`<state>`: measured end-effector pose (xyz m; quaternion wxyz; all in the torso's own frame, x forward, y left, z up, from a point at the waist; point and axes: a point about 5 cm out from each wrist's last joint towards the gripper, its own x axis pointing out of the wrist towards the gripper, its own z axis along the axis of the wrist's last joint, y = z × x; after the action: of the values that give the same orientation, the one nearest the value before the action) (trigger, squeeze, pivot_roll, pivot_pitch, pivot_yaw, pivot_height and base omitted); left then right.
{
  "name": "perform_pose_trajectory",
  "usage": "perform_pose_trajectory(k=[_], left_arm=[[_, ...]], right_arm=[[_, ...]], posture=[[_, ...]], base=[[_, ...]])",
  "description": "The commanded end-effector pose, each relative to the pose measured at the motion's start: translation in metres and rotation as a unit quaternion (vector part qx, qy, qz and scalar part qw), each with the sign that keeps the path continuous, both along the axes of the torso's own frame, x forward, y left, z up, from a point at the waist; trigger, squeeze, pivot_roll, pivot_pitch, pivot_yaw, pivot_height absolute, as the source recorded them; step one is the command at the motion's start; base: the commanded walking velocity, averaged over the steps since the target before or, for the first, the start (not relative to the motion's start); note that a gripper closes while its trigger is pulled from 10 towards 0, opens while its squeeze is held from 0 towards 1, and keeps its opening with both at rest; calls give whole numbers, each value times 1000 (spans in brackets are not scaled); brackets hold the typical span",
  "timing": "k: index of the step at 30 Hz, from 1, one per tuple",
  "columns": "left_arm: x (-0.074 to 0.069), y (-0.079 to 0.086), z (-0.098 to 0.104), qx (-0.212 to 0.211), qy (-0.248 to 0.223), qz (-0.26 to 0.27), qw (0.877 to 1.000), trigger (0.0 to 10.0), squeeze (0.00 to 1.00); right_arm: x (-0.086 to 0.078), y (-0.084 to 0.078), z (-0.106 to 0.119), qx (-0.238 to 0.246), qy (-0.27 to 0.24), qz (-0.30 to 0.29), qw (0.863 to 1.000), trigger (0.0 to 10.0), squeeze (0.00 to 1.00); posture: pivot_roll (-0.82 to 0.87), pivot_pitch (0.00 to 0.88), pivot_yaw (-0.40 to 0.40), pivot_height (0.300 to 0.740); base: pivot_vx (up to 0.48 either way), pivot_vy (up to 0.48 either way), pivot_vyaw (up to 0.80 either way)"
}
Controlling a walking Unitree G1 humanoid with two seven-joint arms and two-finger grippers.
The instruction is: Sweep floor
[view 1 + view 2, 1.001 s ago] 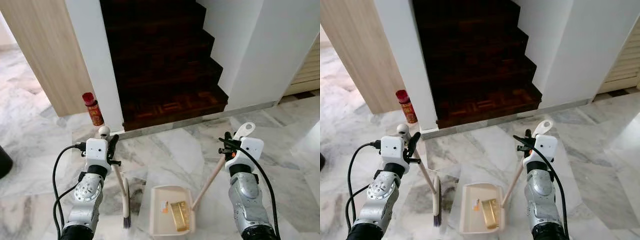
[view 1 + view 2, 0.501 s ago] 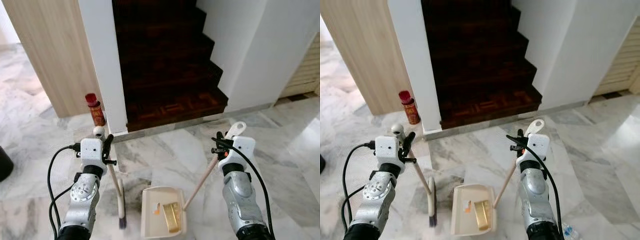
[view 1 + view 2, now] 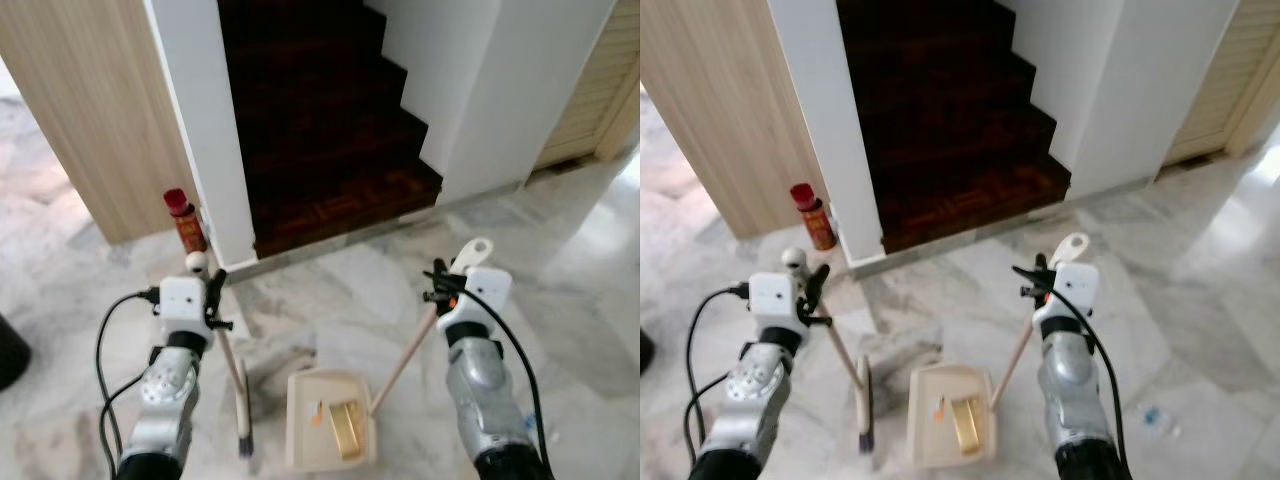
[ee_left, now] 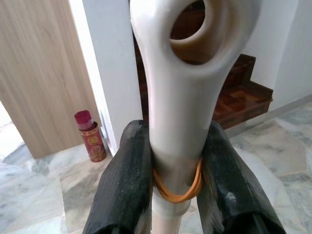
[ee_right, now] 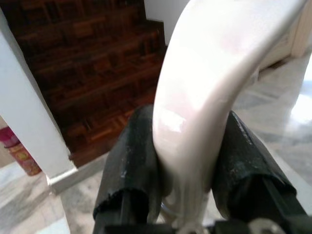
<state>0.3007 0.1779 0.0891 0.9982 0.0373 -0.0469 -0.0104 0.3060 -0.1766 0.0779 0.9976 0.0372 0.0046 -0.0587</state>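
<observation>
My left gripper (image 3: 207, 292) is shut on the cream handle of a small broom (image 3: 240, 405), whose dark bristles rest on the marble floor. In the left wrist view both black fingers (image 4: 127, 180) clamp the handle (image 4: 181, 102), with an orange rubber band just below. My right gripper (image 3: 446, 284) is shut on the long handle (image 3: 404, 356) of a cream dustpan (image 3: 300, 445) lying on the floor between my arms. A gold wrapper (image 3: 347, 428) and a small orange scrap (image 3: 317, 412) lie in the pan. The right wrist view shows the fingers (image 5: 130, 161) pinching that handle (image 5: 204, 92).
Dark wooden stairs (image 3: 320, 150) rise straight ahead between white walls. A red can (image 3: 186, 220) stands by the left wall corner, beside a wood panel (image 3: 90, 110). A black object (image 3: 8, 350) sits at the far left. A small bluish scrap (image 3: 1155, 418) lies on the floor at right.
The head views have shifted, showing more floor on the right and a bluish scrap there. Both grippers keep the same hold on broom and dustpan.
</observation>
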Motion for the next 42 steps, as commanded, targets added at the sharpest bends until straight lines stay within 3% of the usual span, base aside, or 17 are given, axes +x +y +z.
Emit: perform_pose_trajectory(k=[1,42], left_arm=[[3,3,12,4,-24,4,1000,10000,0],[2,2,11,6,-20,-2,1000,10000,0]], right_arm=[[7,3,15,-4,-29,7,1000,10000,0],[9,9,16,-2,-28,21,999,10000,0]], posture=[[103,0,-8,740],[108,0,-3,740]], base=[[0,416,0],[0,416,0]])
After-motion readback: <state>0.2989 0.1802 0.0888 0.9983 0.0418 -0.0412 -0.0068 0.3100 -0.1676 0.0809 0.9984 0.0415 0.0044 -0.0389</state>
